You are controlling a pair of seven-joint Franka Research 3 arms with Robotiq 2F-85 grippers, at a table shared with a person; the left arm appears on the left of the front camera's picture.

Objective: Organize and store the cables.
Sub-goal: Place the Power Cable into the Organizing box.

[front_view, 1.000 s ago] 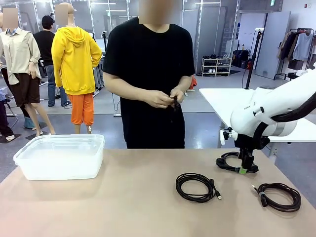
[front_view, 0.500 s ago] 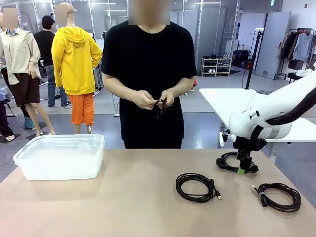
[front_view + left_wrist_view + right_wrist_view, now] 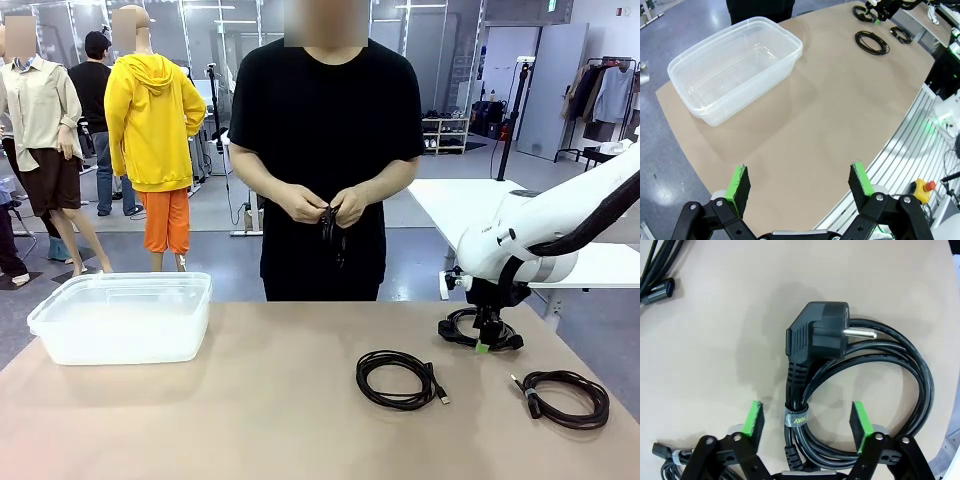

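Observation:
Three black coiled cables lie on the tan table at the right: one in the middle (image 3: pixel 402 380), one near the right edge (image 3: pixel 565 398), and a thicker power cable (image 3: pixel 455 330) with a two-pin plug (image 3: pixel 820 337) and a grey strap (image 3: pixel 796 416). My right gripper (image 3: pixel 485 345) (image 3: pixel 807 422) is down over that power cable, open, its green pads (image 3: pixel 754 424) on either side of the strapped bundle. The person across the table holds another cable (image 3: pixel 333 225) in both hands. My left gripper (image 3: pixel 800 182) hangs open high above the table's near left part.
A clear plastic container (image 3: pixel 120 318) (image 3: pixel 735 75) stands at the table's left with nothing in it. Bare tabletop lies between it and the coils. A second cable's plug end (image 3: pixel 655 287) lies close beside my right gripper. A white table stands behind at right.
My right gripper has sunk a little lower onto the power cable. The person has shifted slightly to the right while still handling a cable. The left arm has not moved.

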